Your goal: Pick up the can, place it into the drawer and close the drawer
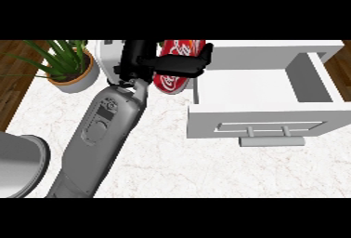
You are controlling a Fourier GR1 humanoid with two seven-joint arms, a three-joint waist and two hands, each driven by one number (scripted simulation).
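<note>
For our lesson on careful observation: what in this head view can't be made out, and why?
- Can: partly covered by the hand; its label is unreadable.
- Other hand: not shown.
- Plant: leaves cut by the top edge.
- Grey round thing: cut by the left edge.

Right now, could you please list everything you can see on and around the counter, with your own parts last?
can: one, red with white markings, upper middle of the counter, left of the drawer, partly hidden by the hand
drawer: one, white, pulled open at the right, handle on its front, nothing visible inside
potted plant: one, green leaves in a pale pot, upper left corner of the counter
counter: one, white marble with faint veins
round grey object: one, at the left edge, cut off by the view, cannot tell what it is
forearm: one, grey, rising from the lower left
left hand: one, black, fingers curled round the can
</note>
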